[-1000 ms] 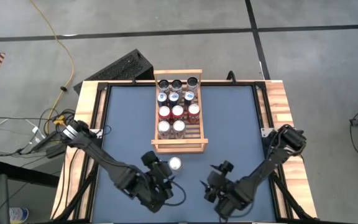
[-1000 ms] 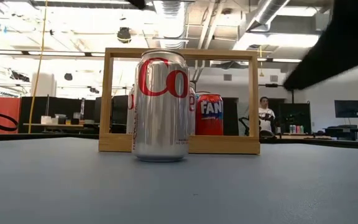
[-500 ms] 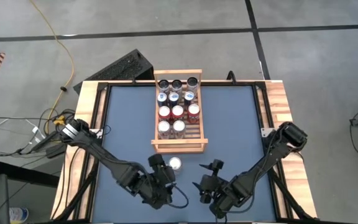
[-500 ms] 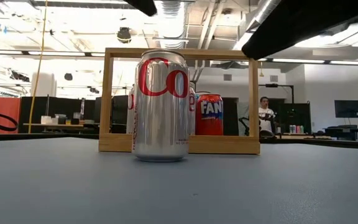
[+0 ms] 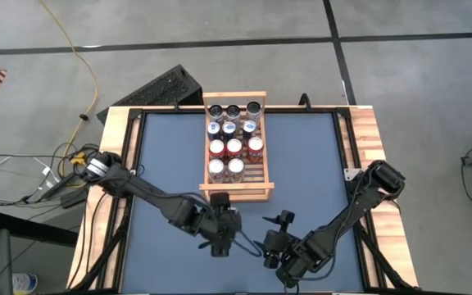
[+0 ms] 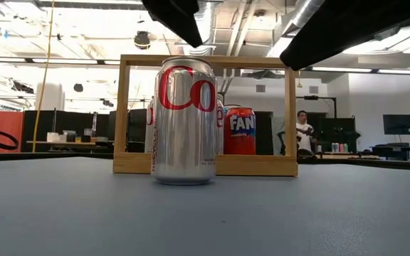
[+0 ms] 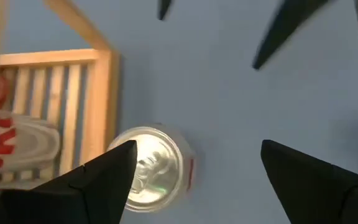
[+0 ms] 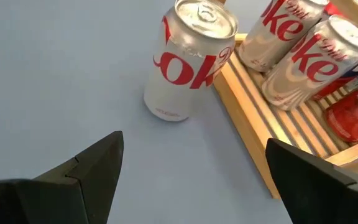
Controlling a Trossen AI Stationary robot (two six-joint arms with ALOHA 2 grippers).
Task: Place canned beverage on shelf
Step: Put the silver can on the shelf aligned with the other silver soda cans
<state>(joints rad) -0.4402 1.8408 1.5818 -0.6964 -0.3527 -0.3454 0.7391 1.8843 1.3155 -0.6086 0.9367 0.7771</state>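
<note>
The right gripper (image 5: 273, 246) waits at the near edge of the table (image 5: 318, 164), right of centre. Its fingers (image 8: 73, 180) are spread wide with nothing between them, and they face the can (image 8: 188, 59) from a little way off, so it is out of reach of a grasp.

Just left of it, the left gripper (image 5: 222, 238) hangs over the can (image 6: 184, 121), which the high view hides beneath the wrist. In the left wrist view the can's top (image 7: 151, 168) sits just inside one finger (image 7: 101, 177), well off the midline between the two. The fingers are released and parted wider than the can; they touch nothing. The left arm reaches in from the table's left edge, elbow bent, wrist pointing down at a slant.

The can stands upright on the table, long axis vertical, just in front of the near rail of the shelf (image 5: 236, 192) and apart from it. The left gripper is the nearer one. By my reading, it must shift sideways to centre on the can before descending.

On the shelf (image 8: 272, 137) beyond, the back rows are full of cans (image 5: 233, 135). The nearest row holds two (image 5: 226, 168), leaving a gap at its right end.
</note>
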